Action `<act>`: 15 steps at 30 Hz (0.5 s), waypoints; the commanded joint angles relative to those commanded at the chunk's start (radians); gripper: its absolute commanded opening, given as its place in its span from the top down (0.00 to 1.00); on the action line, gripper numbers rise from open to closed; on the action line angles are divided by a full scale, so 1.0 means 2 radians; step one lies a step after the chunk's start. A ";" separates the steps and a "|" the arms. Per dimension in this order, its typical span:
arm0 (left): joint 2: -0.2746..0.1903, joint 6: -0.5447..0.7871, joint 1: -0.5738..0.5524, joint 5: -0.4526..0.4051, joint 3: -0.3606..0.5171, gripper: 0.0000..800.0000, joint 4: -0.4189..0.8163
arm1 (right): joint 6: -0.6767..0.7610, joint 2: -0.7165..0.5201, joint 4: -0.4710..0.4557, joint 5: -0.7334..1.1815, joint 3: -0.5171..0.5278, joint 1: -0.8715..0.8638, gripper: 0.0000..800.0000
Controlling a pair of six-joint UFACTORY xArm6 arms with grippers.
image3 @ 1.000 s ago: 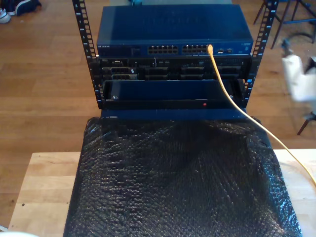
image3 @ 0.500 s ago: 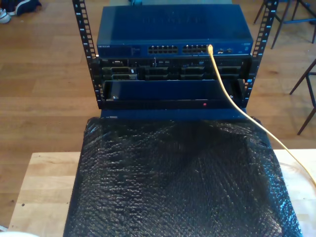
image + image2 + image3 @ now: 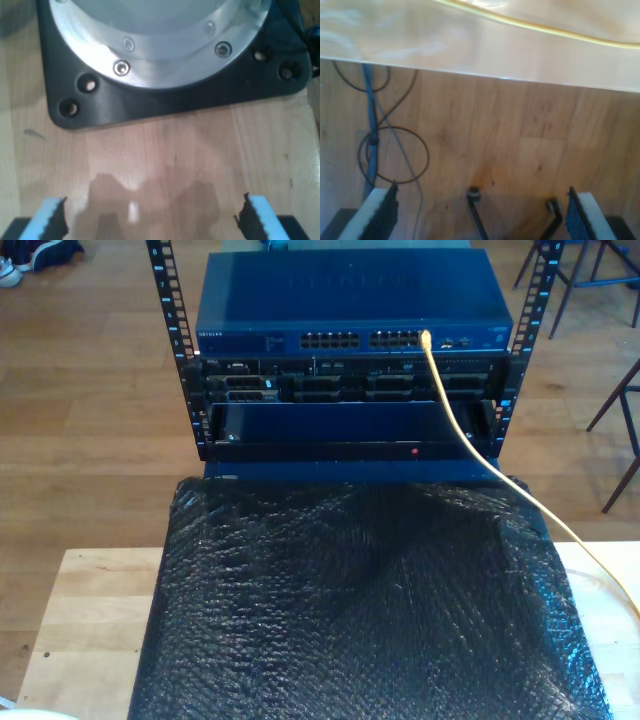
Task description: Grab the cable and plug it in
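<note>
From switch (image 3: 350, 315), cable (image 3: 455, 415) (slanting tableward)

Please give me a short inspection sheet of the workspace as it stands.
Surface: wooden table under a black bubble sheet.
Job's things: yellow cable plugged into the blue switch in the rack.
Clutter: nothing seen.
Grippers: my first gripper open over bare wood by a black base plate; my second gripper open, past the table edge.
Cables: thin dark leads on the floor.
Surroundings: wood floor, chair legs.
</note>
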 joint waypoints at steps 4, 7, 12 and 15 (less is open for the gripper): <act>0.000 0.000 0.000 0.000 0.000 0.00 0.000 | -0.035 -0.010 -0.005 0.018 0.005 -0.033 0.00; 0.000 0.000 0.000 0.000 0.000 0.00 0.000 | -0.057 -0.018 -0.019 0.020 0.015 -0.052 0.00; 0.000 0.000 0.000 0.000 0.000 0.00 0.000 | -0.079 -0.028 -0.048 0.020 0.041 -0.086 0.00; 0.000 0.000 0.000 0.000 0.000 0.00 0.000 | -0.097 -0.031 -0.052 0.019 0.060 -0.106 0.00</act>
